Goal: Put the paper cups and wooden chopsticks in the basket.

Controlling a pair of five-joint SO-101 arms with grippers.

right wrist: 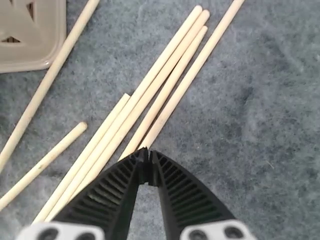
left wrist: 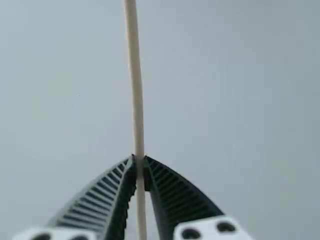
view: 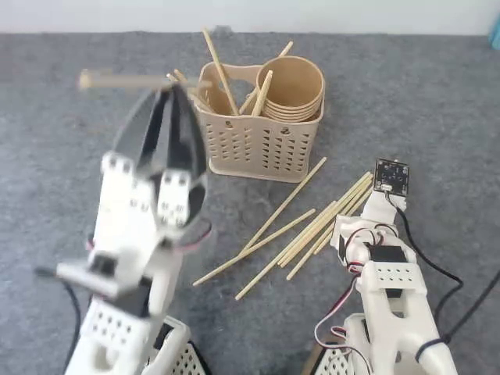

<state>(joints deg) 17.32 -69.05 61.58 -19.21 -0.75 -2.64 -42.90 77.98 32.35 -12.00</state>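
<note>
Wooden chopstick, held [view: 141, 80] [left wrist: 134, 75]: up off the table and about level, one end just beside the basket's left rim.
Left gripper [view: 173, 90] [left wrist: 139, 162]: closed tight on that one stick, pinching it crosswise between the fingertips.
Basket [view: 258, 148]: beige and perforated, near the middle of the table's far edge.
Paper cups [view: 293, 86]: stacked inside the basket's right half, with several chopsticks leaning beside them.
Loose chopsticks [view: 312, 226] [right wrist: 165, 85]: a slanting scatter between the basket and the near edge, toward the right.
Table [view: 437, 117]: grey, felt-like top.
Right gripper [right wrist: 148, 155]: low over the loose sticks, jaws pressed together on nothing, tips at one stick's end.
</note>
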